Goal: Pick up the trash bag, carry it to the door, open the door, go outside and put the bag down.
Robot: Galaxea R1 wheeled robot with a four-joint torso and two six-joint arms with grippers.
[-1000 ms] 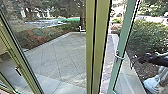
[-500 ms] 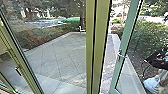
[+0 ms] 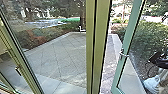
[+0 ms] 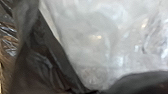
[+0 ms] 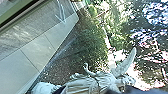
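Judging pickup likely done, trash bag [image 4: 100, 45] up close; glass door [image 3: 127, 41] ajar; exit, set-down left. Either claw's state: can't tell.

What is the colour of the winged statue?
The statue is greyish white; the right wrist view shows it best.

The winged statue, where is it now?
The right wrist view shows the statue near a bush and pale paving; in the head view, it's lower right.
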